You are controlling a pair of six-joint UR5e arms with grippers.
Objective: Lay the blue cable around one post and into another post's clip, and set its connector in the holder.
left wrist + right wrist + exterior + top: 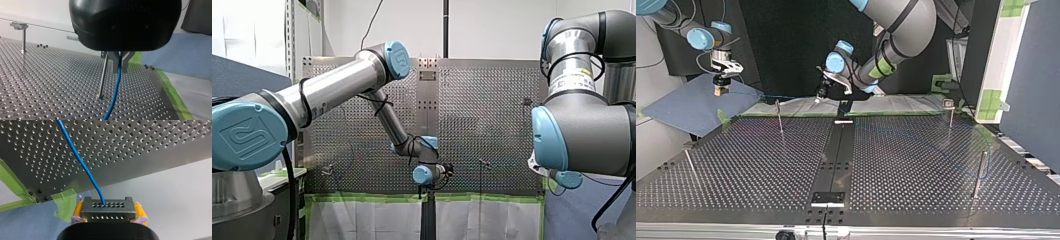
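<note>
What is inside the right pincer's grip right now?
My right pincer is shut on a grey perforated connector between its yellow pads; the blue cable leaves the connector's face ahead of the pincer. The connector's rear is hidden by the pincer's body.

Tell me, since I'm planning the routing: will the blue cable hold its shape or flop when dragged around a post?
Probably floppy: below my left hand the blue cable curves down toward the perforated table. It looks thin, so likely light and easy to pull. Its connector, clamped in my right hand, looks like rigid metal.
</note>
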